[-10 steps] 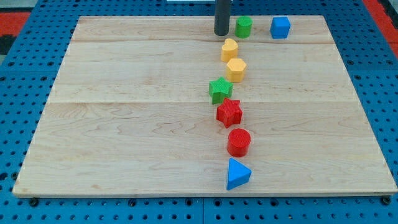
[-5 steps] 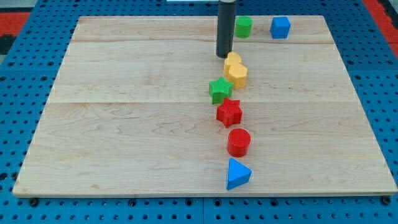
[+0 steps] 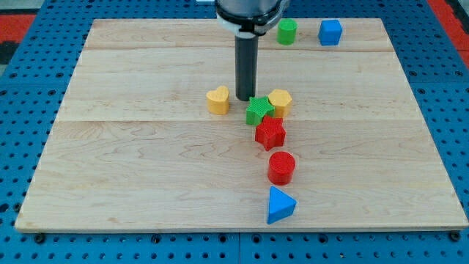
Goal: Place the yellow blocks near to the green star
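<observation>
The green star (image 3: 257, 111) lies near the middle of the wooden board (image 3: 146, 169). A yellow hexagon block (image 3: 280, 101) touches its upper right side. A yellow heart-shaped block (image 3: 218, 100) lies a short way to the star's left, apart from it. My tip (image 3: 245, 98) stands between the yellow heart and the green star, just above and left of the star. A red star (image 3: 270, 133) touches the green star from below.
A red cylinder (image 3: 281, 167) and a blue triangle (image 3: 280, 204) lie below the red star in a column. A green cylinder (image 3: 286, 31) and a blue cube (image 3: 330, 32) sit at the board's top edge. Blue pegboard surrounds the board.
My tip moved down the board from the top edge. The yellow heart slid down and left past the star; the yellow hexagon slid down against the green star, which shifted slightly.
</observation>
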### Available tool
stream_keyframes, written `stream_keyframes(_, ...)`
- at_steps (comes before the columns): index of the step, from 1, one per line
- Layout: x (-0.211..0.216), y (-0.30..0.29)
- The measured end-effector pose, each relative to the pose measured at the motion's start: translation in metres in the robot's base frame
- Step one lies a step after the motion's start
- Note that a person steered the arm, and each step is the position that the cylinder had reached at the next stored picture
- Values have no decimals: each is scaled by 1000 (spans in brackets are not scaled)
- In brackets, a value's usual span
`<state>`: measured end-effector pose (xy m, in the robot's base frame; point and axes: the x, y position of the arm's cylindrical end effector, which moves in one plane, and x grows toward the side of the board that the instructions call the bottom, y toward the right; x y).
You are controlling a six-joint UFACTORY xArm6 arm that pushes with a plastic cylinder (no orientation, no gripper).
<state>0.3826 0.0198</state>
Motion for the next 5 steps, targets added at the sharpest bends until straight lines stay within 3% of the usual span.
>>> stream_keyframes(1,-7,69)
stream_keyframes(2,47,50)
stream_keyframes(3,67,15)
stream_keyframes(5,86,28)
